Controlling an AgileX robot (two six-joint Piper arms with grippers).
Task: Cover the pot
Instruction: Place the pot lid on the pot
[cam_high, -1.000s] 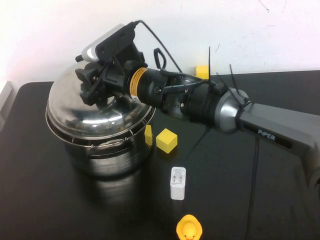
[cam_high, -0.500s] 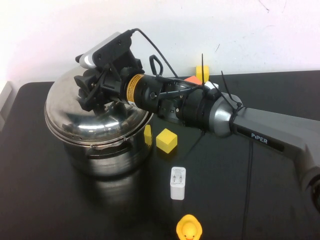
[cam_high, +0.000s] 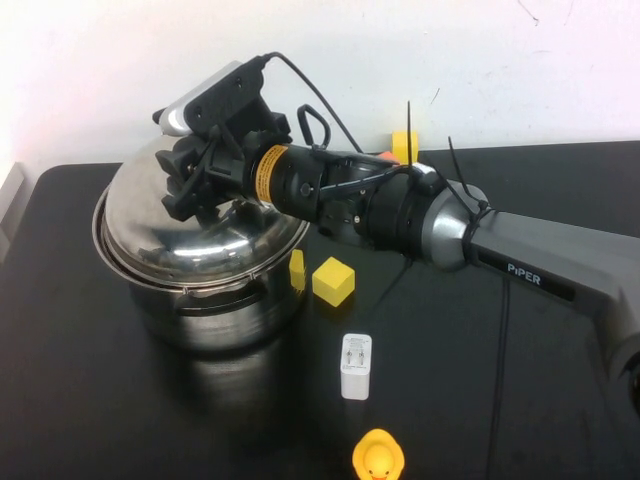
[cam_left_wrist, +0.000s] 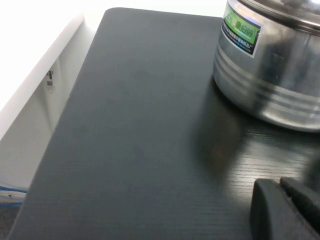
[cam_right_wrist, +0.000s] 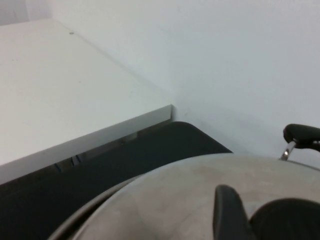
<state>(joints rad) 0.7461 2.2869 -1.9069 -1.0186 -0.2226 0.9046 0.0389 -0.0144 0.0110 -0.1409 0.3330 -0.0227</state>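
Nearest the front edge of the black tabletop sits a yellow rubber duck, and just behind it a white charger block lies flat. Farther in, a yellow cube stands beside a small yellow block, which is just beside the wall of the steel pot. The pot stands toward the left edge, with a green label on its side visible in the left wrist view. The domed steel lid lies on the pot's rim, sitting slightly tilted. The right hand reaches in from the right edge and is over the top of the lid, its fingers closed around the lid's knob, which is hidden between them. In the right wrist view a dark fingertip is against the lid's dome, and a black pot handle shows past it. Near the far edge, another yellow block and something orange peek out behind the right arm. The left hand hovers well above the tabletop near the pot; I cannot tell its state.
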